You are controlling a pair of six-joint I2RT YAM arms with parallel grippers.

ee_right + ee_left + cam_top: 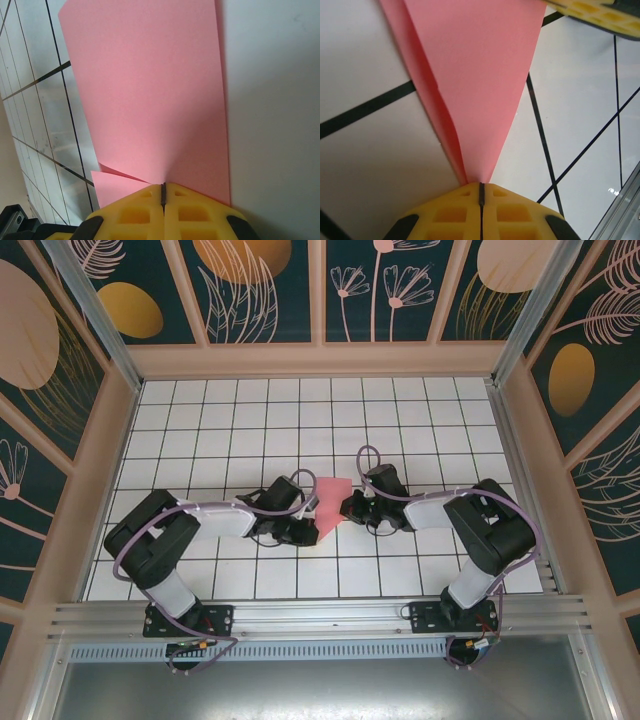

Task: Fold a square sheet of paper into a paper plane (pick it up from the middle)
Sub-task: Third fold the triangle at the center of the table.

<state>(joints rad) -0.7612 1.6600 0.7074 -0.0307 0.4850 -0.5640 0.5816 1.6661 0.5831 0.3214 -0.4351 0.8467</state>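
Note:
The salmon-pink paper (pixel 330 497) is a creased wedge held between both grippers over the middle of the grid table. My left gripper (pixel 305 531) is shut on the paper's narrow pointed end; in the left wrist view the folded paper (pixel 475 75) fans out from the closed yellow fingertips (pixel 481 192). My right gripper (pixel 351 507) is shut on the paper's opposite edge; in the right wrist view the flat sheet (pixel 150 95) rises from the closed yellow fingertips (pixel 163 192), with a folded flap (pixel 112 185) at lower left.
The white grid table (pixel 250 420) is walled on three sides by patterned panels (pixel 320 290). An aluminium rail (pixel 320 615) runs along the near edge by the arm bases. The right gripper's yellow finger (pixel 600 15) shows at the left wrist view's top right.

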